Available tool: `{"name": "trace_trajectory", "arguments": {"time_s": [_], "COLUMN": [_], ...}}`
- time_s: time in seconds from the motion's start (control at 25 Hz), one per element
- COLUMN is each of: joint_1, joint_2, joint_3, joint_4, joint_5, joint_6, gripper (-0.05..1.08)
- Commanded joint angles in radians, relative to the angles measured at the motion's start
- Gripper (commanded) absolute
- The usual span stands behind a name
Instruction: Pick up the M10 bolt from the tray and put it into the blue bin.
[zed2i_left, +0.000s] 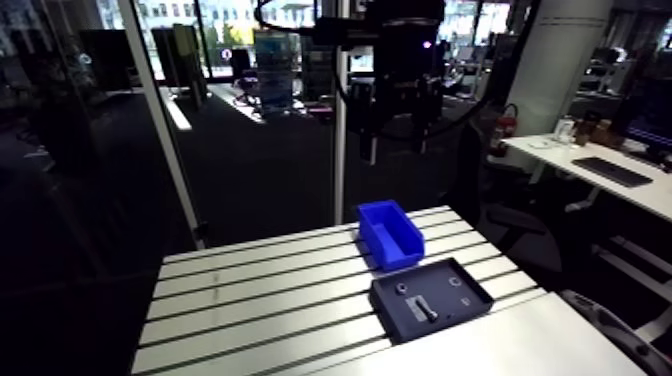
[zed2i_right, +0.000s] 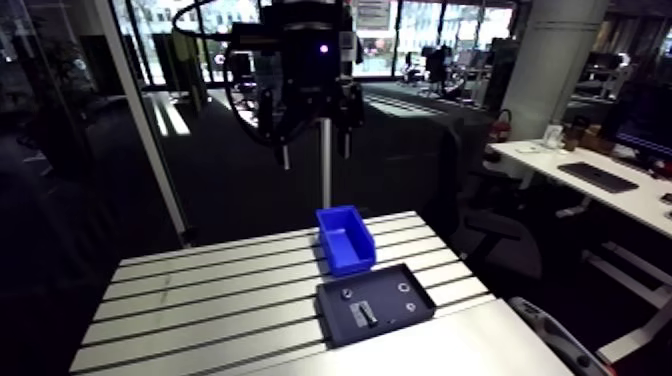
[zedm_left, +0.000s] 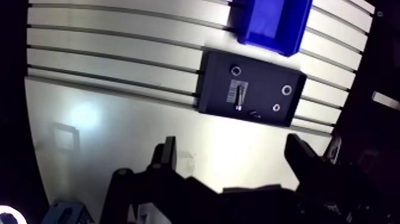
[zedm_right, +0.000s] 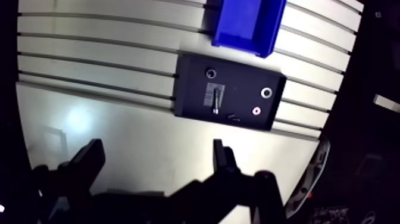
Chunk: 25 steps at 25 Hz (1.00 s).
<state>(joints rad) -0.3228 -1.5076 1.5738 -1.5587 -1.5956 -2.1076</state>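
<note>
No legible text or number, even on the tray (zedm_left: 262, 76).

Wrist view: blue bin (zedm_left: 271, 24) cut off by the frame edge, its far end unseen. Small round parts (zedm_right: 266, 93) in the black tray (zedm_right: 244, 74) too small to name, nuts or washers unclear. Thread size of the bolt (zedm_right: 216, 102) unreadable. Arm view: bench (zed2i_left: 250, 300) near edge cropped.

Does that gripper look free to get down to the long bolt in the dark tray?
Probably yes. The gripper hangs high above with its fingers open. The bolt lies uncovered in the tray, apart from the small nuts. Nothing stands between.
</note>
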Motion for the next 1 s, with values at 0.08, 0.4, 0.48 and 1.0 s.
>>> {"name": "trace_trajectory", "arguments": {"time_s": [0.08,0.4,0.48,1.0], "joint_1": [-0.044,-0.082,-0.084,-0.090], "joint_2": [-0.001,0.001,0.010,0.063], "joint_3": [0.042,0.154,0.171,0.257], "joint_4": [-0.074,-0.197,-0.221,-0.349], "joint_5": [0.013,0.015,0.013,0.006], "joint_6": [-0.010,-0.010,-0.010,-0.021], "gripper": [0.02,0.02,0.02,0.02]}}
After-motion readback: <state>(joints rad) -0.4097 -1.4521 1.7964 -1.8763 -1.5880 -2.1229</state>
